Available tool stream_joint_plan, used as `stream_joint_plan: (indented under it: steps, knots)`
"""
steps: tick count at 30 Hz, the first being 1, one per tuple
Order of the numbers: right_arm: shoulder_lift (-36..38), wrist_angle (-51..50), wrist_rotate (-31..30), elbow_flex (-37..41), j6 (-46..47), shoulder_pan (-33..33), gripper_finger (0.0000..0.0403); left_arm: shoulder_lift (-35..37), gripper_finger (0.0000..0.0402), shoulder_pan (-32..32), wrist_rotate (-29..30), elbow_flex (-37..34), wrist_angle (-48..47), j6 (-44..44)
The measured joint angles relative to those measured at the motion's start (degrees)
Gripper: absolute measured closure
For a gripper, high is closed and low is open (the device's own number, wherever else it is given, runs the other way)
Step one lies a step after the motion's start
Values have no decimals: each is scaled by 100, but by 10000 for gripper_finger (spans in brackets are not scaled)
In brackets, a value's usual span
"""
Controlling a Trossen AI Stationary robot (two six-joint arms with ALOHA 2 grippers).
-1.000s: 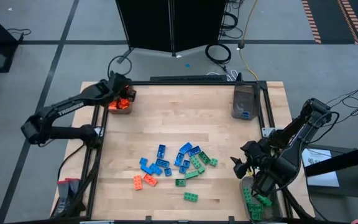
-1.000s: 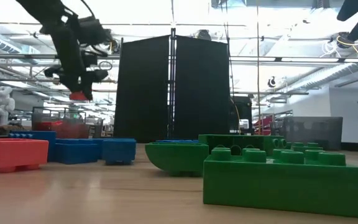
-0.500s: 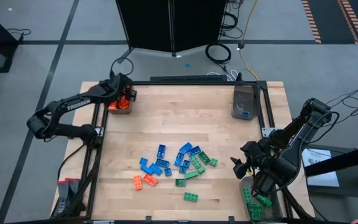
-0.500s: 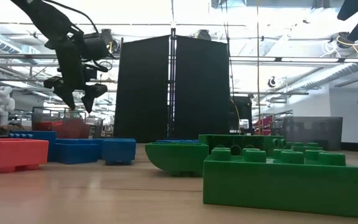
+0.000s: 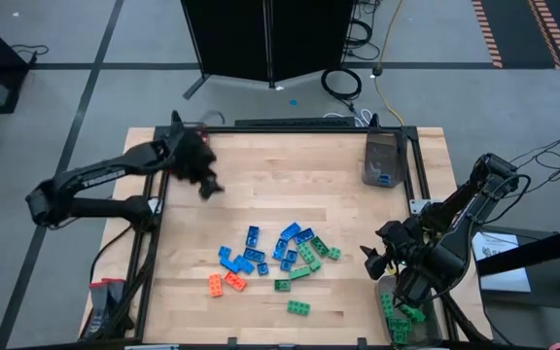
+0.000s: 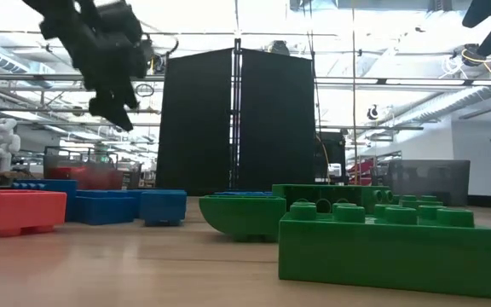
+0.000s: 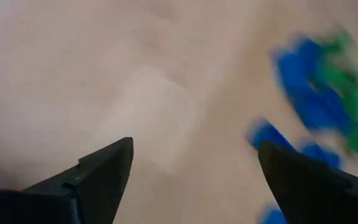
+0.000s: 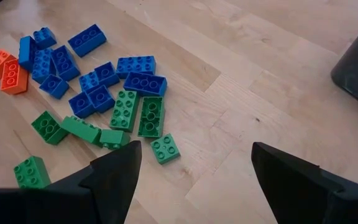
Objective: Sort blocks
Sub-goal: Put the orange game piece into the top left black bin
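Since a second ago your left tool [image 5: 205, 185] has swung off the far-left corner bin, where it carried an orange piece, and now hangs over bare tabletop [image 5: 280, 185] with its fingers spread and nothing between them. Your right tool [image 5: 382, 261] waits near the right edge, fingers wide and empty, beside the bin of green pieces [image 5: 397, 316].

You find the blocks [image 5: 270, 258] scattered in a loose heap toward the near middle of the tabletop: blue ones bunched in the centre, green ones to the right and one apart nearer the front, two orange ones [image 5: 225, 282] at the left fringe.

Expect them to be light, rigid plastic with smooth, fairly slick walls. Pinch each across its flat side walls, not over the studs, and pick from the fringe first, since packed neighbours will likely get nudged by a fingertip.
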State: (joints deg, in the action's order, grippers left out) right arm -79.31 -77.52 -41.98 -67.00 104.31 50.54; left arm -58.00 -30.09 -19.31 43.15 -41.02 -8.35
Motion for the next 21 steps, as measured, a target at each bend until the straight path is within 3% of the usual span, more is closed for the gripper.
stream_joint_plan:
  steps: [5,11,16,21]
  knots:
    - [0,0,0,0,0,0,103,431,59,1786,216,-146,48,-318]
    - [0,2,2,0,0,0,103,264,59,3704,1333,-166,720,-1072]
    - [0,14,7,0,0,0,103,-251,59,4723,1959,-164,1499,-1368]
    - [0,15,30,0,-2,0,103,-980,59,5498,2006,-158,1837,-1374]
